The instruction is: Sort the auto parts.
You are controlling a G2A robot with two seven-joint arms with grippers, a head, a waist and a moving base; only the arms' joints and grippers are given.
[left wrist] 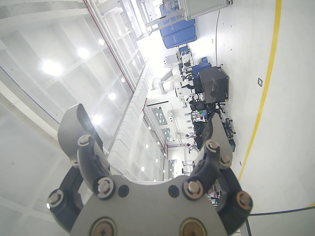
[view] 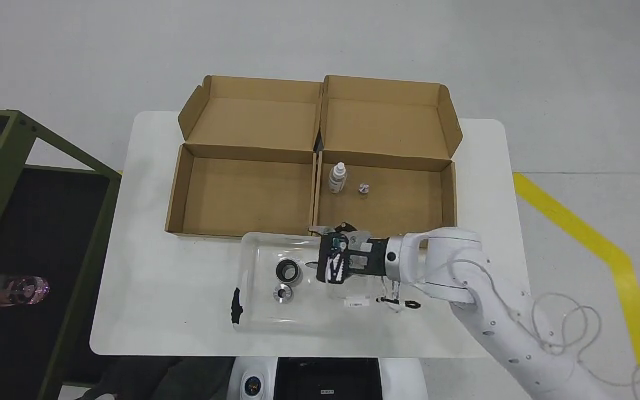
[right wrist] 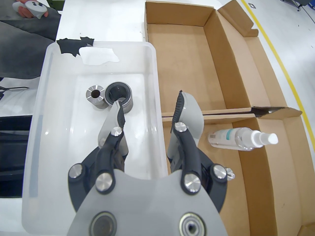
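A clear plastic bin (right wrist: 152, 57) holds a small silver cylinder (right wrist: 94, 96) and, touching it, a dark ring-shaped sleeve (right wrist: 119, 95). In the top view the dark sleeve (view: 291, 270) and the silver cylinder (view: 284, 293) lie in the bin's left half. My right gripper (right wrist: 150, 110) is open and is held well above the bin. One of its fingers (right wrist: 117, 115) is in the air over the bin, the other over the box edge. Nothing sits between them. My left gripper (left wrist: 147, 124) is open and empty, facing the hall ceiling.
Two open cardboard boxes stand behind the bin. The left box (view: 245, 195) is bare inside. The right box (view: 410, 200) holds a spray bottle (right wrist: 240, 138) and a small metal part (view: 364, 187). Torn black tape (right wrist: 73, 44) hangs on the bin's rim. A green cart (view: 40, 200) stands left of the table.
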